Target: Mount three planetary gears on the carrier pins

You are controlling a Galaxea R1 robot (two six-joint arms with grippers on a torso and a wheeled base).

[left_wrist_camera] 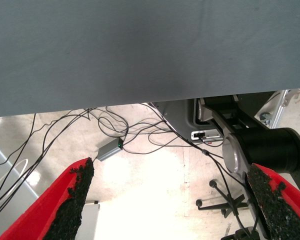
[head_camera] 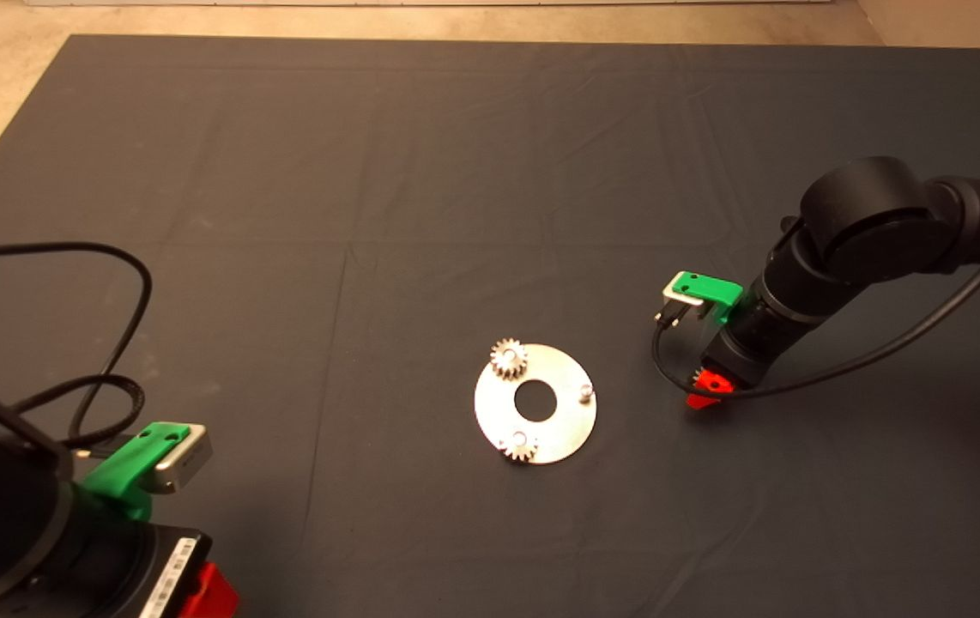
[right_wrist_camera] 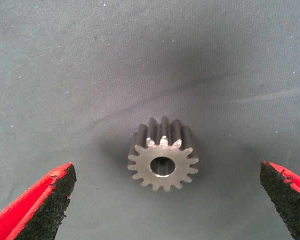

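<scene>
PROGRESS: two planetary gears (head_camera: 509, 358) seated on the carrier disc (head_camera: 563, 425); one carrier pin (head_camera: 586, 392) bare | REMAINING: third gear (right_wrist_camera: 163, 161) lies flat on the mat (head_camera: 370, 172), between the spread fingers of the right gripper (right_wrist_camera: 165, 200), untouched | left gripper (left_wrist_camera: 170, 200): moving, fingers spread, nothing between them

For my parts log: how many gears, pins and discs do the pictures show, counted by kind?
Gears on pins: 2, one and one
Loose gear on the mat: 1
Bare pin: 1
Disc: 1
Total: 5
</scene>
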